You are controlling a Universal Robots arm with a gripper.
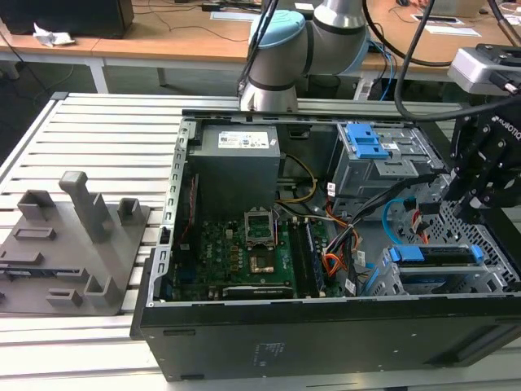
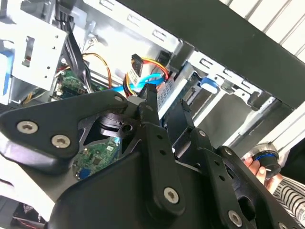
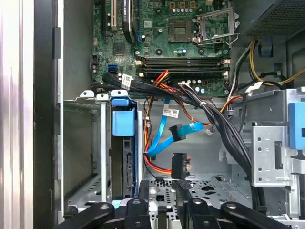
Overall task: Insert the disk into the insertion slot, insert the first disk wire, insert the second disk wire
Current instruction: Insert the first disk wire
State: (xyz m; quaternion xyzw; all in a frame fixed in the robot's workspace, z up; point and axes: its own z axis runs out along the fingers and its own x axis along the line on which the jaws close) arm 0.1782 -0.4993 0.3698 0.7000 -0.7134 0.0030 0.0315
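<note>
Slatted aluminium table [image 1: 81,130] bearing an open computer case [image 1: 326,334], with wooden desks behind at 12 o'clock of the exterior view; a grey moulded fixture [image 1: 73,244] lies on the slats at 9 o'clock. The disk [image 1: 431,254], clipped in its blue carrier, sits inside the insertion slot [image 1: 503,259] at 4 o'clock, near the motherboard [image 1: 244,244]; the taller cage [image 1: 366,167] with blue tabs stands at 1 o'clock. The gripper [image 1: 476,199] hangs at 3 o'clock, over the slot's far side; in the first wrist view its fingers [image 3: 183,191] stand apart, perforated metal showing in the gap, nothing clamped. A black connector [image 3: 179,164] on red, yellow and black wires hangs just beside one fingertip, apart from the disk; a blue cable [image 3: 162,140] loops between connector and carrier.
</note>
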